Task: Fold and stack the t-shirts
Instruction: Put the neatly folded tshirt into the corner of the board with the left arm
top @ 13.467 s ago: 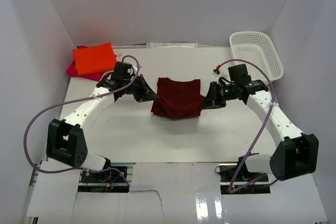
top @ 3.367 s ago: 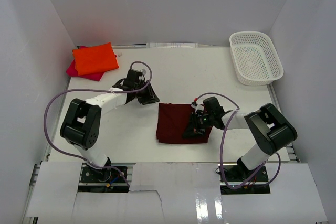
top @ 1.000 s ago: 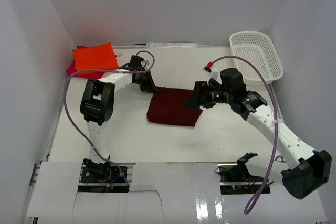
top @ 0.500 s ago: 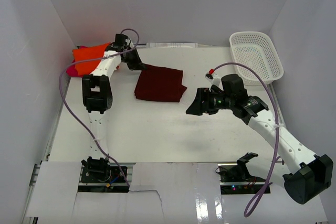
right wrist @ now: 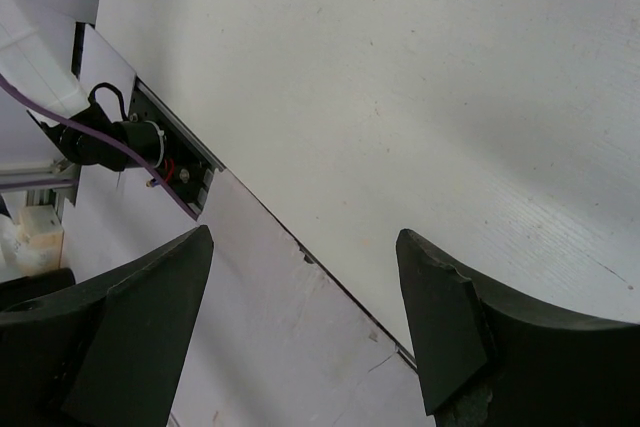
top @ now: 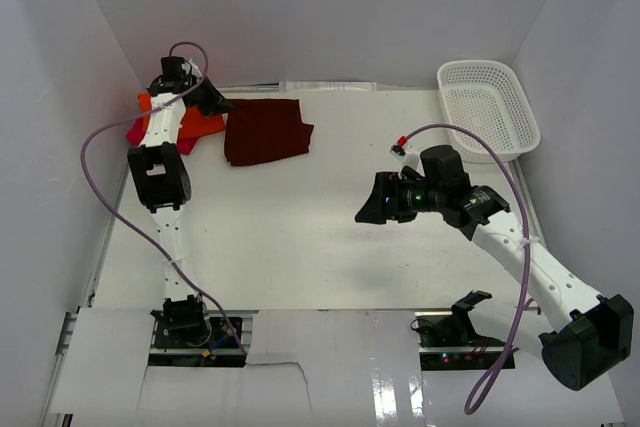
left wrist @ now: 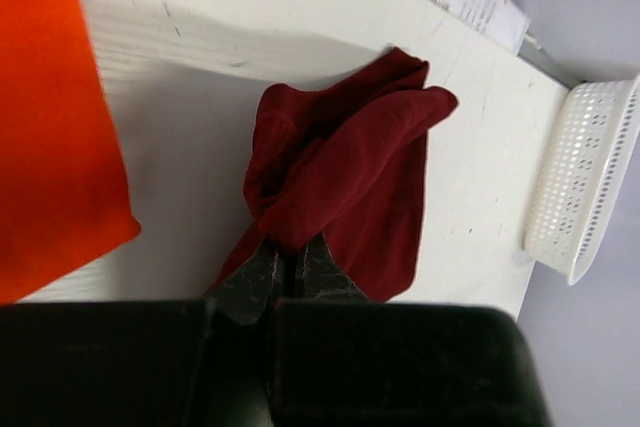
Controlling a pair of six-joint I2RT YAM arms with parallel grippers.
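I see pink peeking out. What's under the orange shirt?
A magenta-pink cloth shirt lies under the bright orange folded cloth shirt. Only its left and front edges peek out; the rest is covered.

Maroon t-shirt (left wrist: 350,177) between tight jaws

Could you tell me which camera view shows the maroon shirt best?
Top external: nearly the whole maroon shirt shows, folded beside the orange shirt. Left wrist shows it close and bunched, its near end pinched in the left claw. Right wrist shows none of it.
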